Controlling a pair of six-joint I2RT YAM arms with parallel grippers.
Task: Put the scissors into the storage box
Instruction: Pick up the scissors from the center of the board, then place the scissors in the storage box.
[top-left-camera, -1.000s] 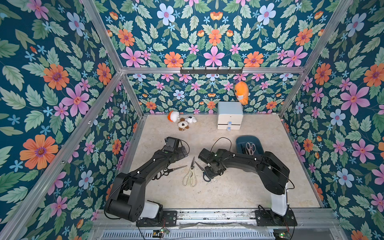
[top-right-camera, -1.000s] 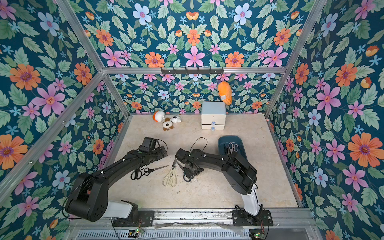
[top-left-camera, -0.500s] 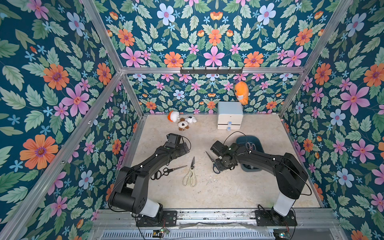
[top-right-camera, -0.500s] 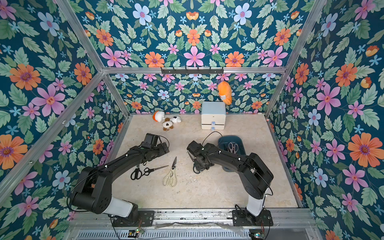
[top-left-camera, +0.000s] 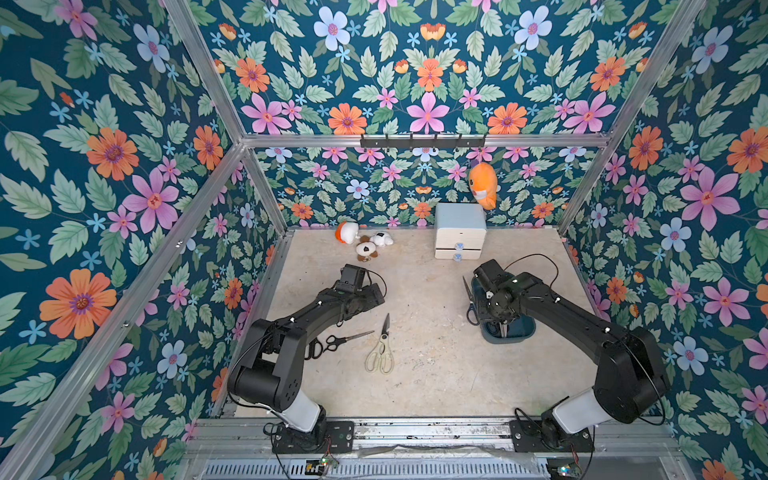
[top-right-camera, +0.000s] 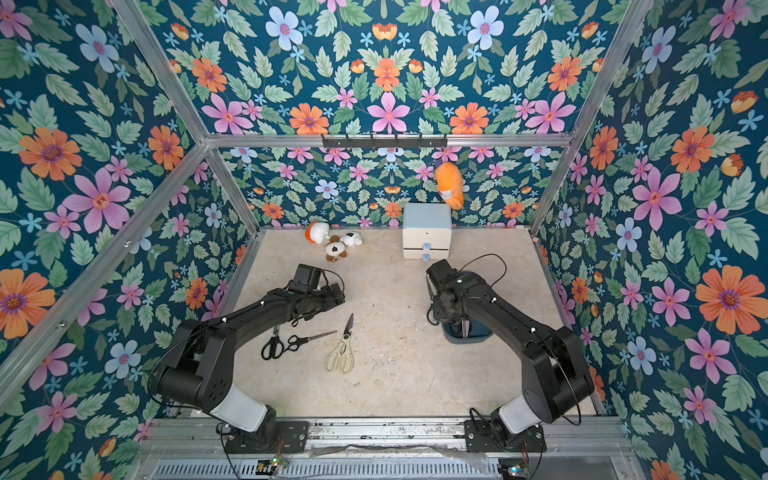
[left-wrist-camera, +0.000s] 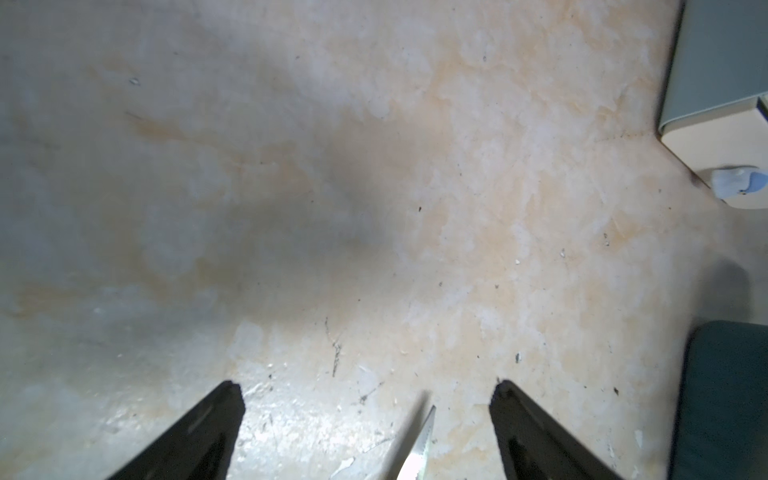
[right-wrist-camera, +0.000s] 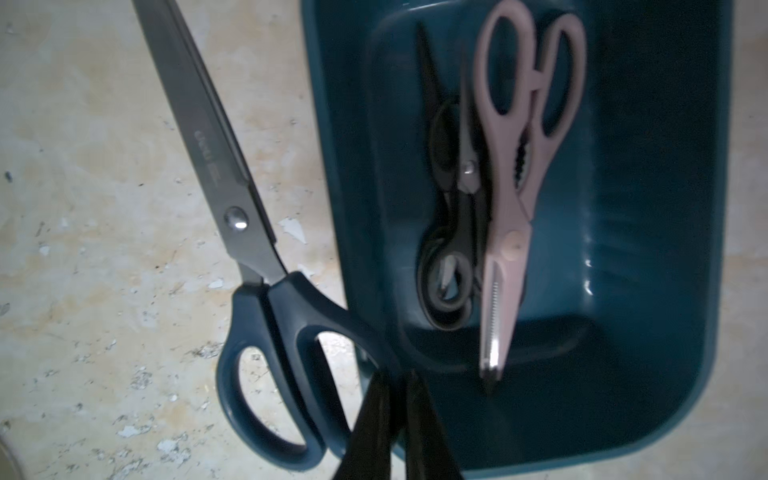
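Right gripper (right-wrist-camera: 397, 382), clamped on the blue scissors (right-wrist-camera: 232, 199), should carry them fully over the box (top-left-camera: 521, 332), mid-right in a top view, before releasing.

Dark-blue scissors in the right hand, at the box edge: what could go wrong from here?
1. The right hand pinches only one handle loop of the dark-blue scissors; the long blades may swing or slip.
2. The blades are over the table, outside the storage box rim; released now, they would likely land outside or straddle it.
3. Lowered in, they could snag the pinkish-grey pair inside.
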